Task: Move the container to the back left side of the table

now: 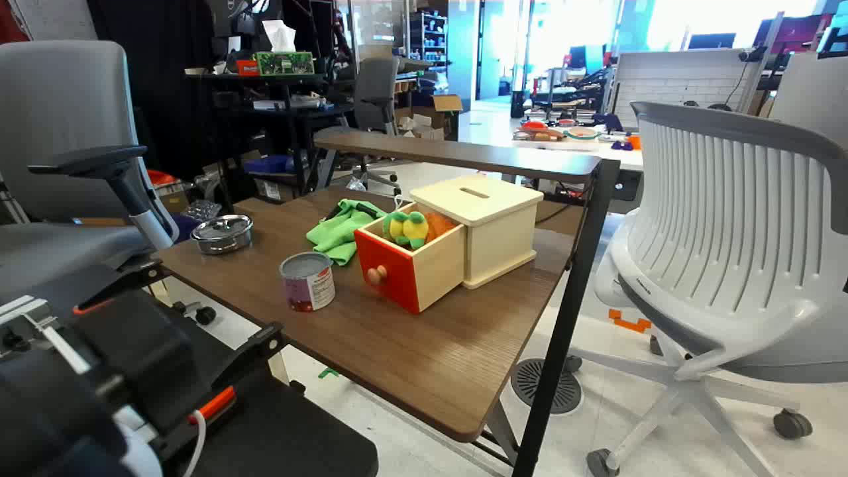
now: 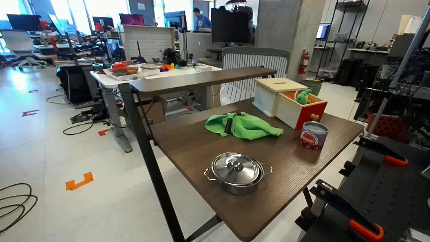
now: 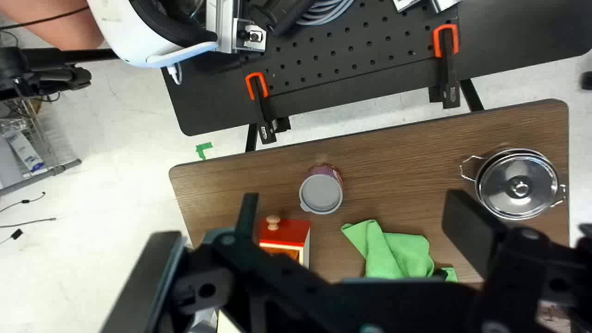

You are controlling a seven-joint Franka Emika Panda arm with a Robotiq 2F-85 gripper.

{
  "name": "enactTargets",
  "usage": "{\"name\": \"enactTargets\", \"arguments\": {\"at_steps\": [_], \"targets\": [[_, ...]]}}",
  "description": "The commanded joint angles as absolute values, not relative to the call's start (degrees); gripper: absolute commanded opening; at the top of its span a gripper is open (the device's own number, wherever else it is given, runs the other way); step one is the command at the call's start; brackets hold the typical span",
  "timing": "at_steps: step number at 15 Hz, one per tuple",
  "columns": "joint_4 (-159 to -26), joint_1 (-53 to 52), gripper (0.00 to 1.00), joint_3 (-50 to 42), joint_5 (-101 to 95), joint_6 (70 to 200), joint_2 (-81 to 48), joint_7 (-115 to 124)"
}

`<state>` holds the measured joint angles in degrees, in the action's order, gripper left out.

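My hand (image 3: 354,208) is spread wide in the wrist view and pinches nothing, so I judge the carrying has not begun. Close by me is a black board with holes (image 3: 347,64), and black clamps (image 3: 447,71) with orange handles sit on its edge, I think so it cannot slide. Next comes the table (image 3: 402,171). Near its front edge, a bit right of the middle, stands the container (image 1: 307,285). It is upright with a gap all around, so I should be able to reach about it from above; it looks round and stiff, so a gentle squeeze should do. By the left edge sits a silver pot (image 2: 237,171), and I must not bump it. Behind the container and to its right, a red drawer (image 1: 391,271) pokes out toward the front edge, maybe so the soft toy (image 1: 407,228) in it can be reached. Farther back, near the middle, a green cloth (image 2: 253,127) lies in a heap; I would lift high to pass over it. The wooden box (image 1: 500,242) sits toward the back right corner. Along the back edge runs a raised shelf (image 2: 201,79), which I could knock when I reach for the back left corner.
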<state>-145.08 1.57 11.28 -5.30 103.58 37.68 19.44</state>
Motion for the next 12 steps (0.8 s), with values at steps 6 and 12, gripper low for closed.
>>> {"name": "enactTargets", "arguments": {"at_steps": [6, 12], "targets": [[-147.2, 1.4, 1.00, 10.4, -6.5, 109.3, 36.7, 20.4], [-153.0, 3.8, 1.00, 8.0, -10.6, 128.8, 28.4, 19.3]]}}
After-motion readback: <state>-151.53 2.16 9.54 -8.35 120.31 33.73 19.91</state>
